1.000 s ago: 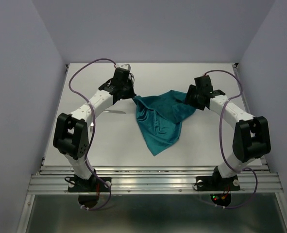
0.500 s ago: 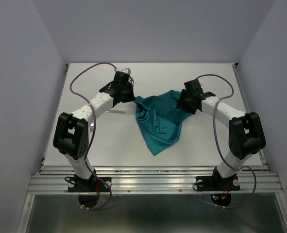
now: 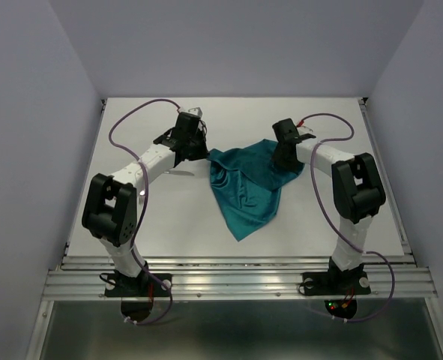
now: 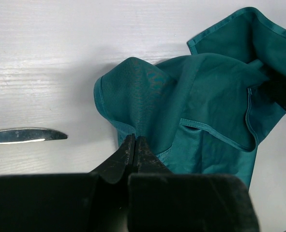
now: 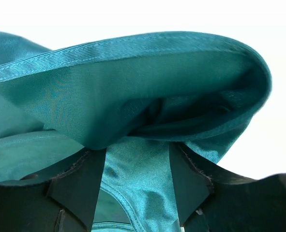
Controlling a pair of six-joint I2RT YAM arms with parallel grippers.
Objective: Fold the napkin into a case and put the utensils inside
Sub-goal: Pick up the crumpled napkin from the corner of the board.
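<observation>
On white table (image 3: 131, 225), lilac walls (image 3: 228, 45): napkin (image 3: 247, 191) in clamped left gripper (image 4: 134, 144), right gripper (image 5: 137, 162) agape

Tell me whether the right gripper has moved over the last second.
Yes. In the top view the right gripper has swung left, away from the table's right edge, and now sits further over the napkin.

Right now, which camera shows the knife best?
Left wrist: the knife blade lies close and sharp, left of the napkin, with the handle cut off. The top view gives only a faint sliver by the left arm. The right wrist shows only napkin.
</observation>
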